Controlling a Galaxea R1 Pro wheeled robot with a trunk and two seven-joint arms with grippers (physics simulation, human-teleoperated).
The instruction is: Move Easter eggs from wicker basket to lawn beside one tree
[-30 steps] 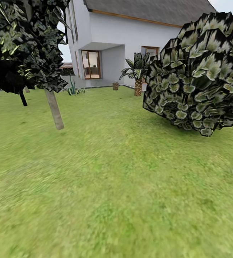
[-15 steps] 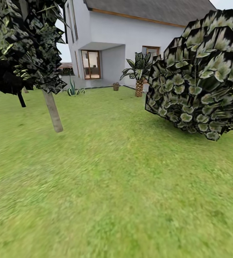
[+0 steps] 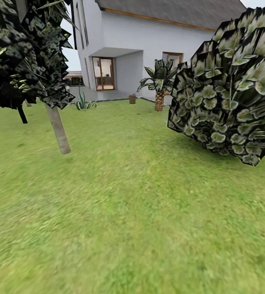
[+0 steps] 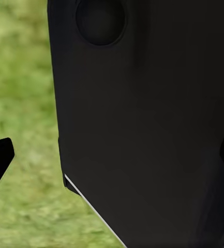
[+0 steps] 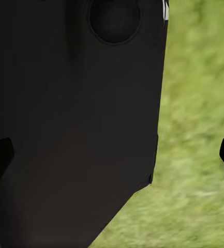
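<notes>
Lawn, tree [image 3: 58, 130], bush [image 3: 230, 90] and unlettered house [image 3: 148, 45].

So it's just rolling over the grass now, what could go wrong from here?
The big round bush with dark green-white leaves bulges in close on the right, so the robot might brush it. The pale straight tree trunk on the left is another thing to bump. A small brown basket-like thing stands far off by the white house, too small to identify, so it could be heading for the wrong thing.
</notes>
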